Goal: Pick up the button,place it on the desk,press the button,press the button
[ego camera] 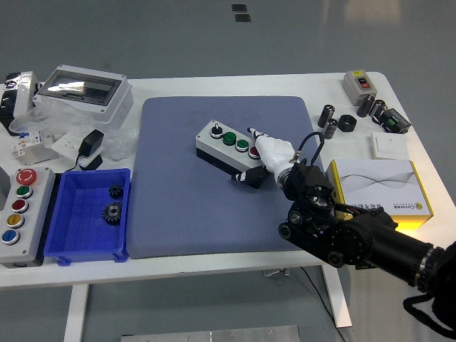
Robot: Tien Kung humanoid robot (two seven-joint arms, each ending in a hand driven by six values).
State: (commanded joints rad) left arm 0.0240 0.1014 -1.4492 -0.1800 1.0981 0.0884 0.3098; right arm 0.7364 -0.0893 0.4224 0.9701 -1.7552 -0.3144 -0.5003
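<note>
My white-gloved right robot hand point(274, 151) grips the grey push-button control box point(231, 149) by its red-button end; pressing off-centre could skid it across the blue mat point(214, 214).

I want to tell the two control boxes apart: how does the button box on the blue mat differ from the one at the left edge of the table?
The button box on the mat lies at an angle, with the right hand at its red-button end; the button box at the left edge lies untouched on the bare table. The mat box shows two green buttons and one red; the left box shows red, green, red, yellow and blue. Both are pale grey with round buttons in a row.
</note>
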